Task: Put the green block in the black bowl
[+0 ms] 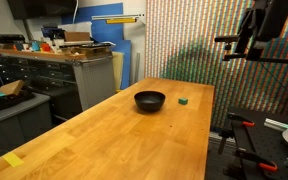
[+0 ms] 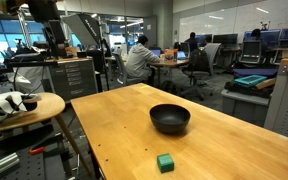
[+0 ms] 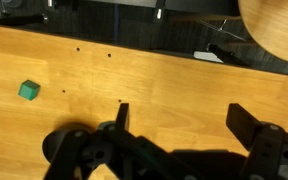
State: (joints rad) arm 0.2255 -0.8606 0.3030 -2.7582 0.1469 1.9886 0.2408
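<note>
In an exterior view I see the small round black bowl sitting on the long wooden table, with the tiny green cube block just right of it, not touching. In an exterior view the block lies before the bowl, nearer the table's edge. My wrist view puts the block far left.

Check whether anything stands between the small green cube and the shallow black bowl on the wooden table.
Nothing visible: in both exterior views only bare wooden tabletop separates the small green cube from the shallow black bowl.
</note>
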